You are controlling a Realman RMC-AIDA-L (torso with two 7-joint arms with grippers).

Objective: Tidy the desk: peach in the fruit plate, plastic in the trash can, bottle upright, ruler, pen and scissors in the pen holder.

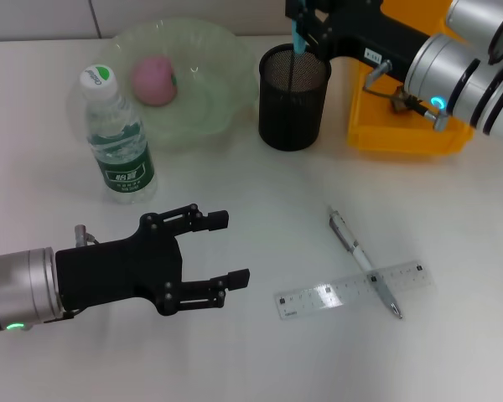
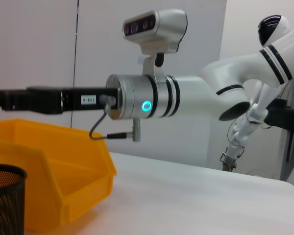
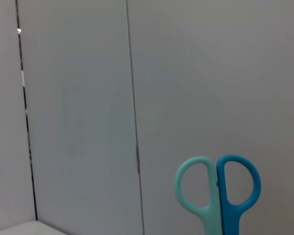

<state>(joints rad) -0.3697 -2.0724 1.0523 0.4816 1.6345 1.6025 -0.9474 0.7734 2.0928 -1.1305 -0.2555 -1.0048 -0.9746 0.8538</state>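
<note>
Right tool [image 1: 300,32] at 12 o'clock, clamped on scissors [image 1: 298,38], blades down over the black mesh pen holder [image 1: 294,97]. Stiff, light, hard plastic loops [image 3: 218,188] up top; likely safest gripped at the pivot. Left tool [image 1: 226,248] at 8 o'clock, fingers apart, idle above the desk [image 1: 251,352]. Pen [image 1: 363,261] lying across the clear ruler [image 1: 350,290] at 5 o'clock: thin, slick, flat, probably hard to pinch. Peach [image 1: 155,80] already in the glassy fruit plate [image 1: 210,50]; bottle [image 1: 117,138] upright.
</note>
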